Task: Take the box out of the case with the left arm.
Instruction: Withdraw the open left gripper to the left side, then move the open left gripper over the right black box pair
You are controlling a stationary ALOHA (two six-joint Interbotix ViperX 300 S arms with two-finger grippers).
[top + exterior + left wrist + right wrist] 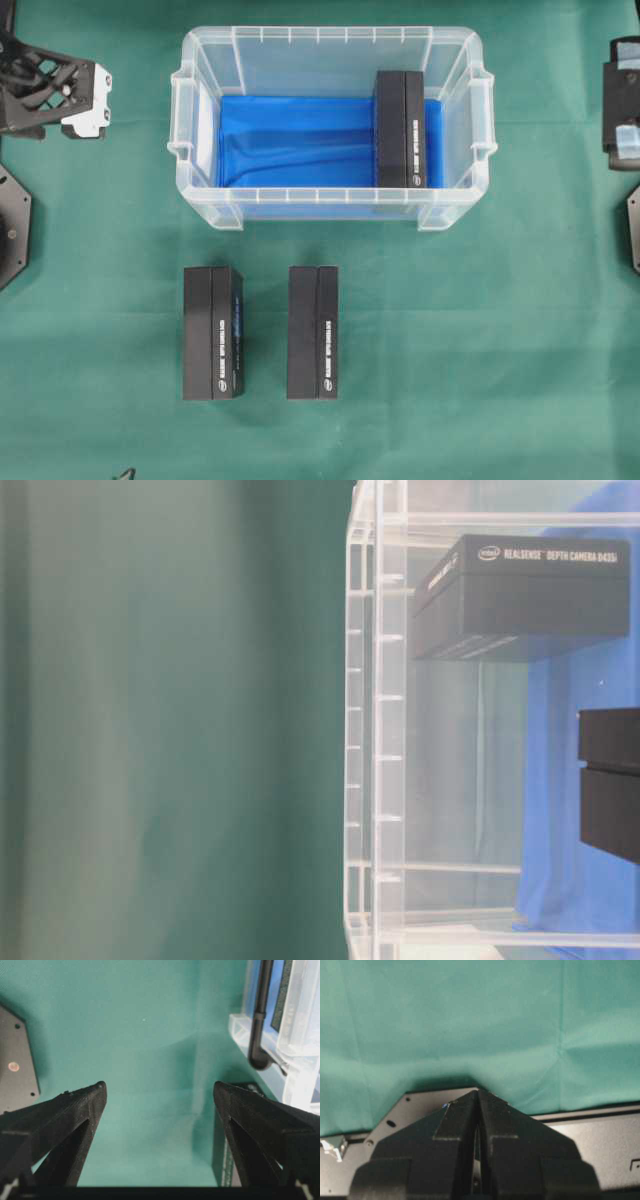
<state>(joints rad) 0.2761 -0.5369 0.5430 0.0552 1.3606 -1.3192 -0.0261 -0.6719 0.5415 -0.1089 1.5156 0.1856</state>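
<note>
My left gripper [160, 1095] stands wide open, holding nothing: in my left wrist view its two black, pointed, matte printed fingers [75, 1110] rise from the lower corners of the frame with a broad stretch of green cloth [145, 1035] between their tips. The cloth is soft and faintly creased. At the left edge of that view lies a flat black angular metal plate [15, 1070] with small holes. In the upper right corner I see the clear plastic rim of the case [300, 1020], smooth and glossy, with a thin black cable [261, 1015] hanging in front of it. Just below, beside my right-hand finger, a dark box edge [220, 1150] shows.

From overhead, my left gripper [85, 105] sits in the upper left of the frame, a black lattice frame with white fittings, well apart from the case [330, 40]. The case is a translucent rectangular bin with ribbed walls, rim handles and a bright blue lining [290, 140] that lies in soft folds. The box [400, 130] rests inside it at its right end, a matte black oblong with small white print along one face.

Below the case, two more black boxes of the same kind lie side by side on the cloth: one at lower left [212, 333], one near the middle [312, 333].

My right gripper [477, 1097] is closed, its black fingers pressed together over a black plate [600, 1130]; overhead it shows at the right edge [622, 100].
</note>
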